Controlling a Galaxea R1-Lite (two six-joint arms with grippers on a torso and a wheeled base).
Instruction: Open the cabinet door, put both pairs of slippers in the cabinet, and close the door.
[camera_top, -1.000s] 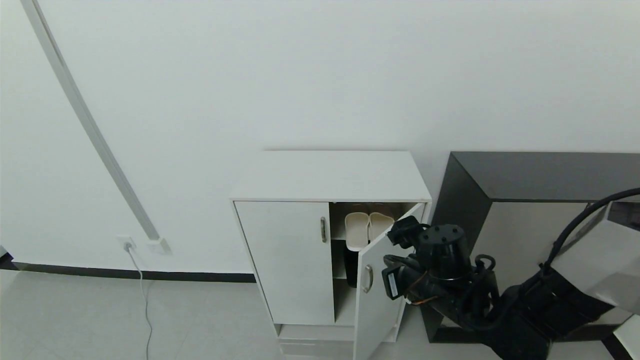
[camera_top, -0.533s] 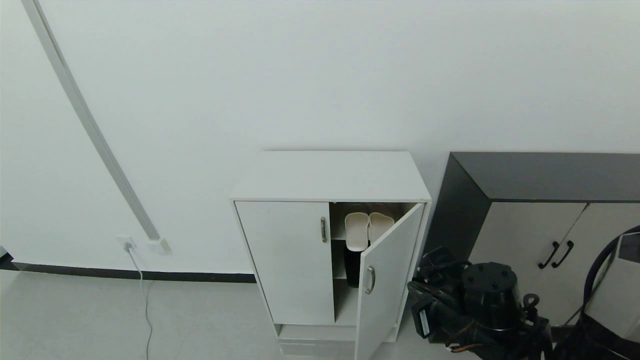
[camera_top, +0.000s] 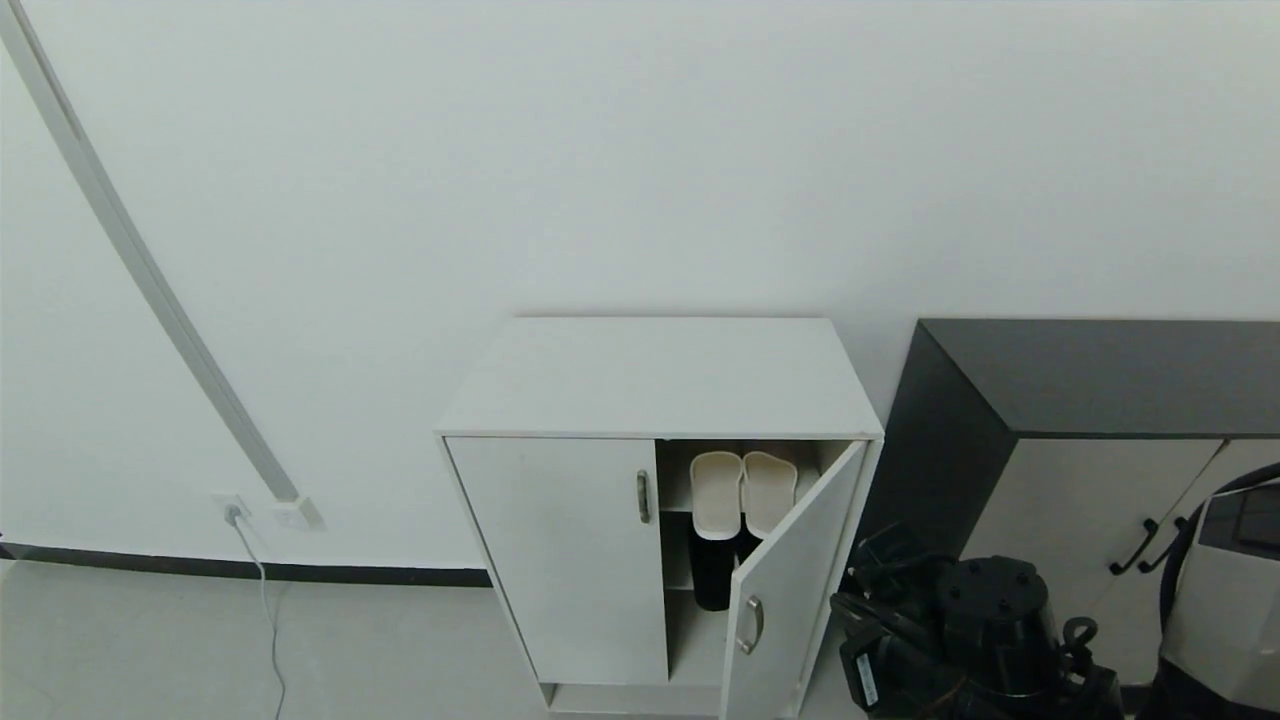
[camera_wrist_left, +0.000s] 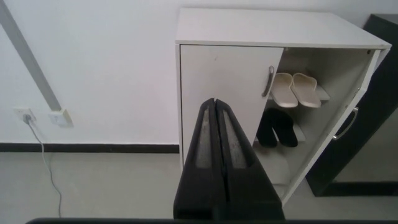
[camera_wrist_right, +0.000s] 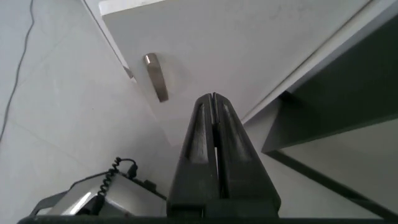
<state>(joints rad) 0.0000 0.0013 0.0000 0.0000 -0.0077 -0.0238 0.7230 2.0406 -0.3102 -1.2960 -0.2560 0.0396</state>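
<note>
Well, the white two-door cabinet (camera_top: 660, 375) stood against the pale wall, its right door (camera_top: 790, 570) swung part-way out and its left door (camera_top: 560, 550) flat shut. Inside, the pair of cream slippers (camera_top: 742, 488) lay side by side on the upper shelf, ends toward the opening. Right beneath them, the pair of black slippers (camera_top: 712, 572) sat on the next shelf down. Both pairs were in the right-hand compartment, behind the open door.

Over at the right gripper (camera_wrist_right: 213, 99), the fingers were pressed tight together with nothing between them. It pointed at the outer face of the open door, near the door's curved metal handle (camera_wrist_right: 157, 78). Whether the tip actually touched the panel could not be told. From the head camera, the right arm sat low beside that door, between the white cabinet and the neighbouring dark cabinet (camera_top: 1050, 375).

Now the left gripper (camera_wrist_left: 215, 102): closed as well and empty, held well back from the cabinet and facing its front. From that wrist camera both pairs showed plainly on their shelves, cream above black.

Off to the left, a wall socket (camera_top: 232, 510) fed a grey cable (camera_top: 265, 610) down to the floor, and a white conduit (camera_top: 140, 270) ran slantwise up the wall.
</note>
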